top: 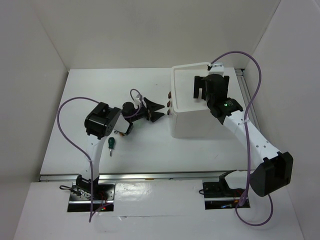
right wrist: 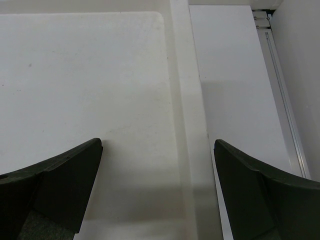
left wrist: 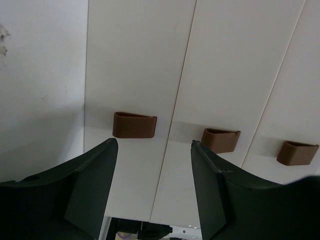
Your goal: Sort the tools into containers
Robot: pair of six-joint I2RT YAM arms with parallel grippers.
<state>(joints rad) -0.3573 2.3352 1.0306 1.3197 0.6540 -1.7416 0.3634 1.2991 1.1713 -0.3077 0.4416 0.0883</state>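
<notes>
1. Left gripper (top: pixel 159 110) is turned on its side and points right at the left face of the white cabinet (top: pixel 200 122). It sits just short of that face, not touching.
2. In the left wrist view, the left gripper (left wrist: pixel 155 165) has its jaws spread wide, with nothing between them.
3. The same view shows three drawer fronts side by side, each with a brown knob: first knob (left wrist: pixel 134 125), second knob (left wrist: pixel 220 140), third knob (left wrist: pixel 297 152). The gap between the jaws lines up roughly with the first knob, and no knob is touched.
4. Right gripper (top: pixel 200 89) hangs over the cabinet's top tray (top: pixel 182 97), pointing mostly level, tilted somewhat down.
5. In the right wrist view, the right gripper (right wrist: pixel 157 170) is also wide open and holds nothing. The left finger is over the tray floor (right wrist: pixel 90 75) and the right finger is past the tray rim (right wrist: pixel 185 100), over the table (right wrist: pixel 235 100).
6. A green-handled screwdriver (top: pixel 111 144) lies flat on the table (top: pixel 150 150), close beside the left arm, near the front edge and well apart from the cabinet. No gripper is near it.
7. A metal rail (right wrist: pixel 282 100) runs along the table's right edge.
8. No other tools can be made out in any view.
</notes>
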